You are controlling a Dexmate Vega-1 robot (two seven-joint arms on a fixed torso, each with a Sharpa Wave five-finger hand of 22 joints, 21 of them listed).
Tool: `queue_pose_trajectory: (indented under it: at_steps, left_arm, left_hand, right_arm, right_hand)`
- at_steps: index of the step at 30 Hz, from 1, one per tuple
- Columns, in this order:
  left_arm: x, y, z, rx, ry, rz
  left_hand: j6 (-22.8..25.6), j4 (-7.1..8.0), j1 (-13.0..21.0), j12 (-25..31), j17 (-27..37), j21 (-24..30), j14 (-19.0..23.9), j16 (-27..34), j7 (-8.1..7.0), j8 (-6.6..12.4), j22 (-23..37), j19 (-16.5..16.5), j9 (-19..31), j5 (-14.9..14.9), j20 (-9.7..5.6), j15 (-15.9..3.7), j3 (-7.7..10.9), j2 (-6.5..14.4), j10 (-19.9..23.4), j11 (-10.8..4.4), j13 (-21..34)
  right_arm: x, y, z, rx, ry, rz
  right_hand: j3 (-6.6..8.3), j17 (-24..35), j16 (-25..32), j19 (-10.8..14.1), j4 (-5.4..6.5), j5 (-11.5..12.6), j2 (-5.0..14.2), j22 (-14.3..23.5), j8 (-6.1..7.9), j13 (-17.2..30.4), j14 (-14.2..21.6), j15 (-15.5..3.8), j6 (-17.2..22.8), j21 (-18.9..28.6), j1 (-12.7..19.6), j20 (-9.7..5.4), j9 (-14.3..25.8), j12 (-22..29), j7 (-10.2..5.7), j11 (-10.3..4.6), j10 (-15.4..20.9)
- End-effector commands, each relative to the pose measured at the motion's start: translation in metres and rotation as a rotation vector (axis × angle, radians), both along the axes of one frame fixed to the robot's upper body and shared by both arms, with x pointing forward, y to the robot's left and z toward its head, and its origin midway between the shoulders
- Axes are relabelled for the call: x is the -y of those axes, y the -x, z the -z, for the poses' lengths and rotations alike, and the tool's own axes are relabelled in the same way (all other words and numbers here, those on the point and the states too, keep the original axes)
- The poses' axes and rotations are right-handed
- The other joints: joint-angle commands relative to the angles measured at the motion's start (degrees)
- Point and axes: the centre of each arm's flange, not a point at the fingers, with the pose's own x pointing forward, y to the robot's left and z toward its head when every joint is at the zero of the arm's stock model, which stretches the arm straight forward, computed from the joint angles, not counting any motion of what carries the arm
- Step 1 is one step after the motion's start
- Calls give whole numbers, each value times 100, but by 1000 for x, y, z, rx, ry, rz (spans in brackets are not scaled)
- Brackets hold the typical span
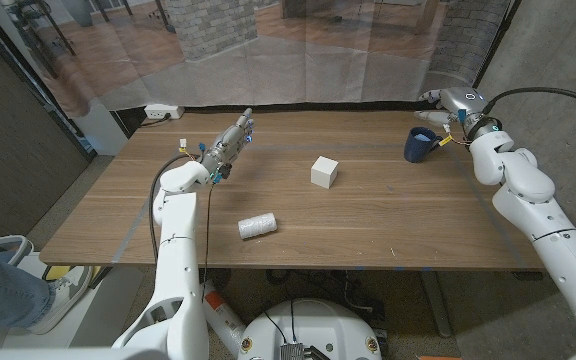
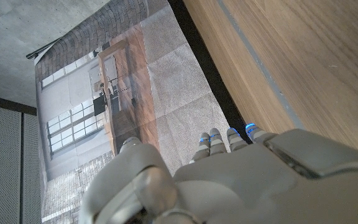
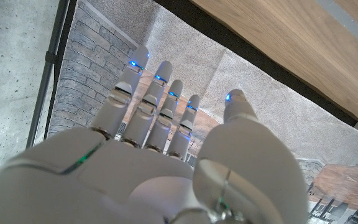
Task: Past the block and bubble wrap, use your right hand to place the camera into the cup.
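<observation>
Right hand (image 1: 440, 99): held empty beside dark blue cup (image 1: 420, 145), fingers extended.
Left hand (image 1: 236, 133): raised, fingers straight, empty.
White cube block (image 1: 324, 171): mid-table.
Bubble wrap roll (image 1: 257, 226): near front edge.

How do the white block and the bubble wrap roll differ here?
The block is a cube standing mid-table; the bubble wrap is a roll lying on its side, nearer the front edge. The block looks solid white, the wrap paler and translucent. Both are untouched by either hand.
</observation>
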Motion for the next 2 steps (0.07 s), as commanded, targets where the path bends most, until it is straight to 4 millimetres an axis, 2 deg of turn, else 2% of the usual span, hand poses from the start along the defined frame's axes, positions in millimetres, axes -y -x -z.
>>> queue_pose_trajectory:
  at_steps: [1,2]
  left_arm:
    - [-3,3,2,-1,-7,7]
    - [-4,4,1,1,-11,7]
  left_hand:
    - [41,-6,38,5,31,17,-2,17,22,23,26,-104,25,-5,42,3,-35,14,-3,-22,26]
    - [43,-6,38,5,31,17,0,18,21,24,26,-104,25,-5,42,6,-35,15,-2,-23,26]
  right_arm:
    - [-5,4,3,-6,-7,-2]
    - [-6,5,4,-5,-7,-1]
  right_hand:
    - [31,10,-14,-52,-8,-25,78,35,-37,8,-45,-16,-11,-35,9,4,32,-44,-2,-11,-99]
    - [33,11,-14,-70,-9,-29,81,35,-43,8,-53,-14,-21,-42,8,15,32,-59,-7,-11,-132]
